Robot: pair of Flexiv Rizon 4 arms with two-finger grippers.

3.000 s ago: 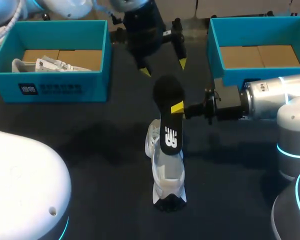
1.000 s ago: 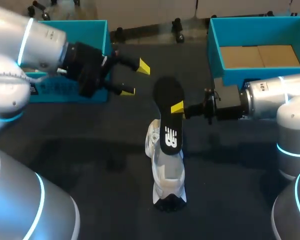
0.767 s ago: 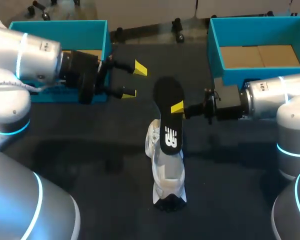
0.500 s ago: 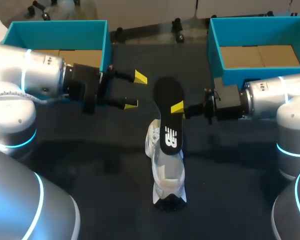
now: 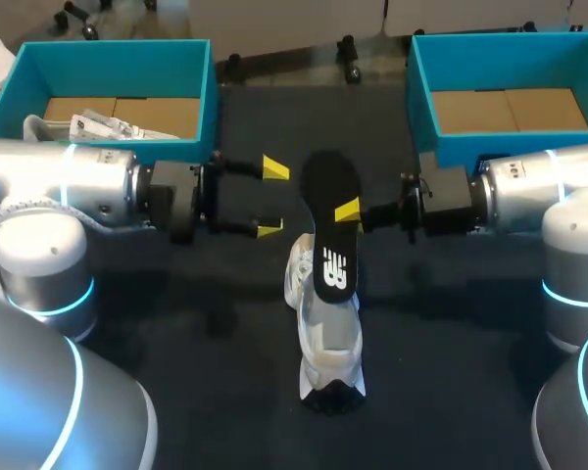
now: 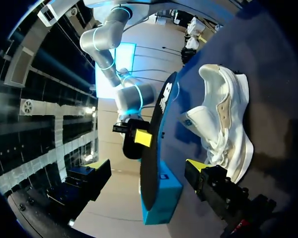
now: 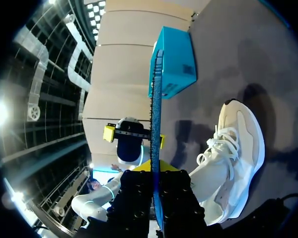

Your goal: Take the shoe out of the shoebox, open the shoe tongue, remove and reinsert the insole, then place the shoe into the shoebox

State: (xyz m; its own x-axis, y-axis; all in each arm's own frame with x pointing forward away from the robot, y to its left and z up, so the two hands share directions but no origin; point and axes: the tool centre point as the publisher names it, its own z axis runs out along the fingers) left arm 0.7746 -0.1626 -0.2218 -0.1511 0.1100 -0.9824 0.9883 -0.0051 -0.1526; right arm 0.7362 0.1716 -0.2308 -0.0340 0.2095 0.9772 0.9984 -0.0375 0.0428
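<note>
**Ana:** Dark tabletop (image 5: pixel 176 323) ran under everything, yes? Where was the shoe?

**Ben:** The white lace-up sneaker (image 5: pixel 325 338) lay on that surface in the middle, outside both boxes. The long, flat black insole (image 5: pixel 330 191) with a white logo rose from above its opening and slanted away toward the far side. I could not tell whether its lower end touched the shoe.

**Ana:** Who held it?

**Ben:** The right gripper (image 5: pixel 348 211), coming in from the right. Its yellow tips were pinched on the insole's edge, about halfway along. The right wrist view showed the thin edge clamped between both fingers (image 7: pixel 139 181).

**Ana:** And the other one?

**Ben:** The left gripper (image 5: pixel 271 199) hung just beside the insole, on its left. Its fingers were spread wide, holding nothing and apart from the insole.

**Ana:** The boxes?

**Ben:** The left-hand teal cardboard shoebox (image 5: pixel 118 69) sat at the far left with another white sneaker (image 5: pixel 103 125) inside. The right-hand teal cardboard shoebox (image 5: pixel 500 61) sat at the far right, its brown floor showing.
</note>
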